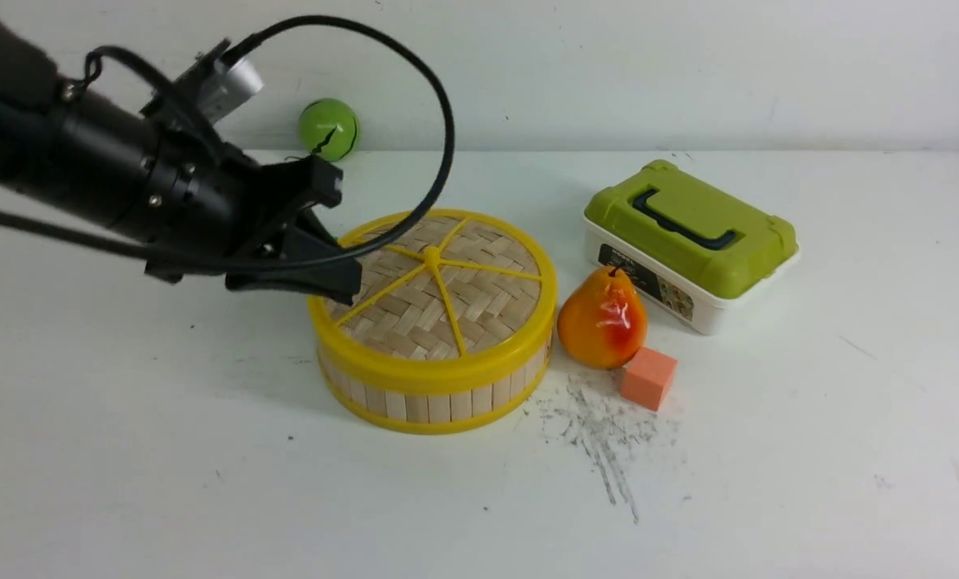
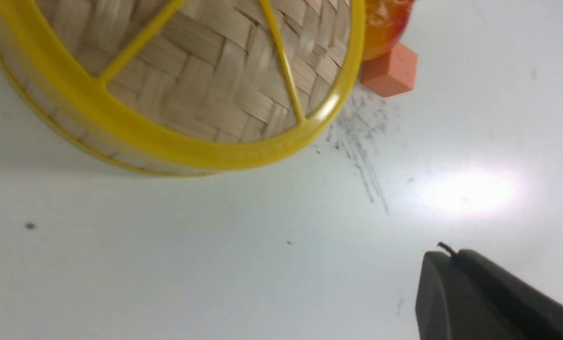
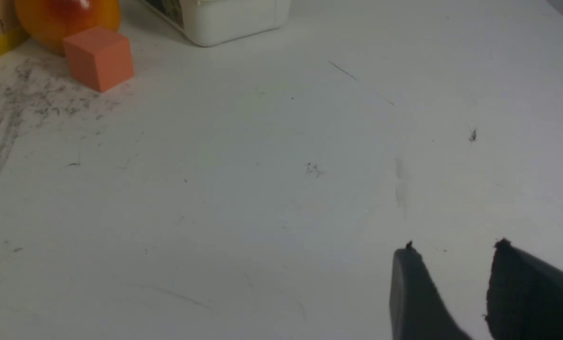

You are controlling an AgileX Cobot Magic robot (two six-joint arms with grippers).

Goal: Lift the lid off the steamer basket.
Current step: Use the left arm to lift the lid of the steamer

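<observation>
While my left gripper (image 1: 349,283), pressed shut, hangs beside the lid (image 1: 439,289) and my right gripper (image 3: 453,255) stands spread over the scuffed table (image 3: 262,189), I count: one matte orange cube (image 1: 649,378), one glossy pear (image 1: 603,319), that one woven lid capping one slatted round steamer basket (image 1: 431,400), one green-topped box (image 1: 688,233), one green ball (image 1: 329,129) farthest.

White table (image 1: 768,450): steamer basket (image 1: 435,400), pear (image 1: 602,318), orange cube (image 1: 649,378), box (image 1: 692,241)
</observation>
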